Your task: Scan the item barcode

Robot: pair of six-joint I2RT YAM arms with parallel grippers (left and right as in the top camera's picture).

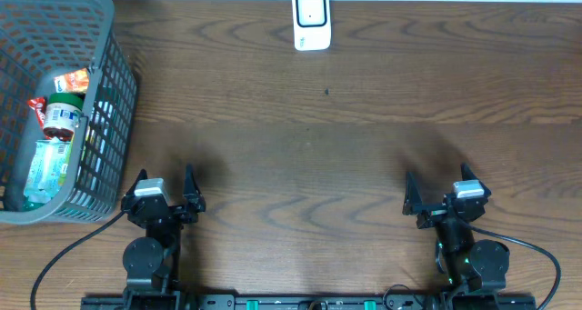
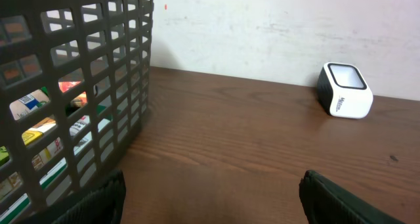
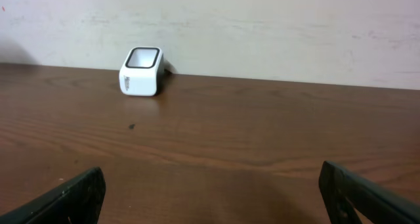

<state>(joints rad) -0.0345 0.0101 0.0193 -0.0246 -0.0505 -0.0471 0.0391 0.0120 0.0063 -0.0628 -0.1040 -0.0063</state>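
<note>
Left gripper [image 1: 165, 179]: released, spread wide, empty, near the basket [image 1: 111, 101].
Right gripper [image 1: 436, 181]: released, spread wide, empty.
Scanner [image 1: 310, 20]: at the table's [image 1: 318, 146] far edge.
Basket: holds packets [image 1: 45, 169] and a jar [image 1: 64, 117].

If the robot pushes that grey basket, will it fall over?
Probably not. The grey basket looks wide and sits flat, so it would likely slide on the smooth wooden table. Its thin open grid suggests light plastic that may flex a little when gripped.
</note>
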